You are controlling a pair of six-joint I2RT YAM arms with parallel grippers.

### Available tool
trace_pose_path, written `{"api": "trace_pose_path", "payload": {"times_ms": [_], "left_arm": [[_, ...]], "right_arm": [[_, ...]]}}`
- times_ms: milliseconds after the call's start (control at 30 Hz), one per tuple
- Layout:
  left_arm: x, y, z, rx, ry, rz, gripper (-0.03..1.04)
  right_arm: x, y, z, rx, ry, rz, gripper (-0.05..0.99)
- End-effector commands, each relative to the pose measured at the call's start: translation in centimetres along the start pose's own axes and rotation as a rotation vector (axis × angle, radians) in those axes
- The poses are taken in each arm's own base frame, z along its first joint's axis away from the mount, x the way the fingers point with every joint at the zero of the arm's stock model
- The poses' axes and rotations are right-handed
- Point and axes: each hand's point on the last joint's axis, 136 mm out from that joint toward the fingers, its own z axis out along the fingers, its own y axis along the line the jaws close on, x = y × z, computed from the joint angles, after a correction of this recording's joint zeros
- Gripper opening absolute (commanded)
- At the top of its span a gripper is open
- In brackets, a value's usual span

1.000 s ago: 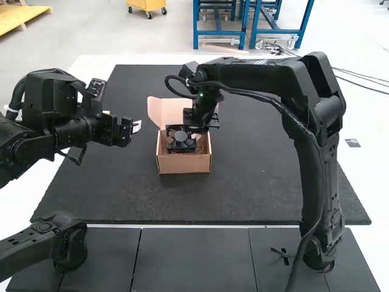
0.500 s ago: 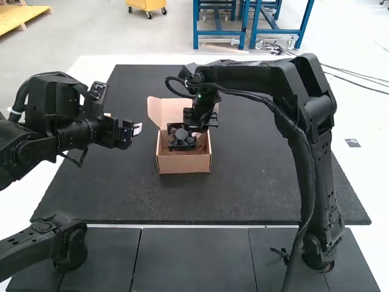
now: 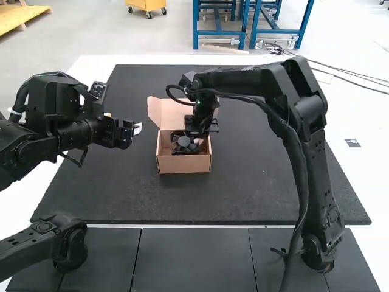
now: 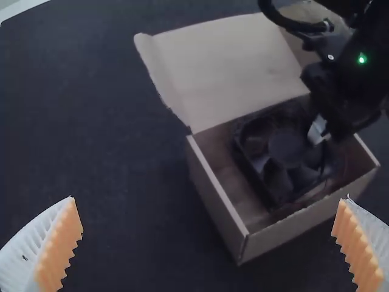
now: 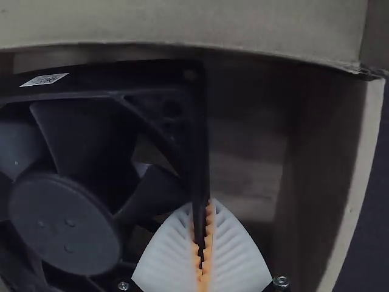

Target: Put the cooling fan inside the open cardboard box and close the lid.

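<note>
High view gives my pose. My right arm (image 3: 292, 91) rises from its base at the near right, arches over the black mat (image 3: 261, 182) and bends its wrist straight down above the cardboard box (image 3: 183, 163) at the mat's middle. My right gripper (image 3: 194, 132) dips into the open top of the box, and its fingers are pinched on the frame of the cooling fan (image 3: 182, 144). The fan stands on edge, tilted, inside the box with its top about level with the rim. The lid (image 3: 164, 111) is open, standing up and back from the far side of the box. My left arm (image 3: 55, 121) lies roughly level at the left. My left gripper (image 3: 129, 131) hangs above the mat beside the box, apart from it, with its fingers spread wide and holding nothing.

Right wrist view adds the grip itself. My white ribbed fingers (image 5: 231, 258) press their orange pads together on the thin black edge of the frame, with the hub and blades to one side and the brown inner wall of the box on the other. A small white sticker (image 5: 45, 79) sits on the frame.

Left wrist view looks at the box from its side. It shows the inner face of the lid and a green light (image 4: 361, 59) on my right wrist.
</note>
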Motion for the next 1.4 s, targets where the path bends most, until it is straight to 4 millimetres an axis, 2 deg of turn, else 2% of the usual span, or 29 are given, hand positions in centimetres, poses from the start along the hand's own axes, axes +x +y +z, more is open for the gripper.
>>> {"api": "trace_pose_path", "payload": {"times_ms": [0, 200, 367, 500, 567, 700, 800, 867, 933, 1000, 1167, 1367], "left_arm": [[-0.6, 0.4, -0.4, -0.016, -0.029, 0.001, 0.97], [-0.5, 0.4, -0.3, -0.016, -0.026, 0.002, 0.97], [-0.5, 0.4, -0.3, -0.016, -0.027, 0.002, 0.97], [-0.6, 0.4, -0.3, -0.016, -0.032, 0.001, 0.97], [-0.7, 0.4, -0.2, -0.016, -0.035, 0.001, 0.97], [-0.9, 0.4, 0.0, -0.016, -0.044, 0.002, 0.97], [-1.0, 0.4, 0.1, -0.016, -0.046, 0.0, 0.97], [-1.1, 0.3, 0.2, -0.016, -0.044, 0.001, 0.97], [-1.1, 0.4, 0.3, -0.02, -0.04, -0.001, 0.97], [-1.4, 0.5, 0.4, -0.023, -0.037, -0.001, 0.97], [-2.1, 0.5, 0.9, -0.027, -0.02, -0.001, 0.97], [-2.2, 1.3, 2.2, -0.057, 0.031, -0.026, 0.97]], "right_arm": [[-1.3, 0.3, -0.9, -0.026, -0.029, 0.007, 0.03], [-1.8, 0.6, -0.9, -0.031, -0.036, -0.016, 0.17], [-2.4, 1.5, -1.8, -0.069, -0.048, -0.032, 0.28], [-2.6, 1.7, -2.7, -0.077, -0.046, -0.043, 0.37], [-2.9, 1.4, -3.1, -0.081, -0.054, -0.036, 0.38], [-3.7, 0.9, -6.1, -0.108, -0.105, -0.027, 0.44], [-3.7, 0.4, -8.1, -0.121, -0.124, -0.043, 0.45], [-3.7, 0.1, -9.2, -0.125, -0.138, -0.053, 0.5], [-3.3, -0.2, -10.8, -0.123, -0.149, -0.087, 0.5], [-2.7, -0.4, -12.4, -0.112, -0.166, -0.145, 0.55], [-2.0, -0.8, -14.9, -0.128, -0.235, -0.181, 0.59], [-0.7, -1.6, -16.6, -0.139, -0.344, -0.194, 0.59]]}}
